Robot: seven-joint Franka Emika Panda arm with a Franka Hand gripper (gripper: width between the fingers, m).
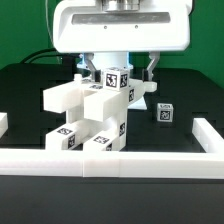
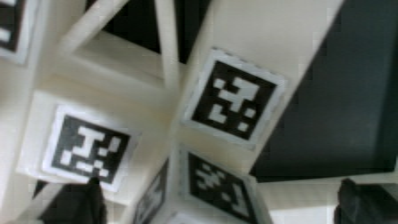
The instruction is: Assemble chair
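— Hovering right above the chair point(image 1: 98, 110) now, gripper point(image 1: 115, 72) low over its topmost tagged block, seen from the exterior view.

— Holding anything?

— Holding nothing. Jaws spread wide, one finger showing either side of that top block, no pinch visible (hard to judge exact contact from this angle).

— And the chair itself?

— Standing on the black table point(image 1: 30, 90), roughly centre, just behind the long white border rail point(image 1: 110, 156). Stacked white blocky parts, stepped like a staircase, several square black-and-white tags facing the camera. Looks partly built, pieces jutting out toward the exterior view's left.

— Anything loose nearby?

— One small white tagged piece point(image 1: 164, 113), lying apart from the main stack toward the exterior view's right, not touching it. Short white rail ends at both sides of the table too.

— Wrist view?

— Filled with white chair surfaces point(image 2: 125, 90) up close, blurred. Four tags readable as tags only: largest tag point(image 2: 237, 98) mid-frame, another tag point(image 2: 86, 150) beside it, a third partly cut off lower down, a fourth cut off at the top-left corner. Dark table showing past the white edge. Dark fingertips point(image 2: 68, 205) peeking in at the frame's edge (two, well apart), with a tagged block between them.

— So, open and empty?

— Spread wide, gripping nothing, poised directly over the stack.
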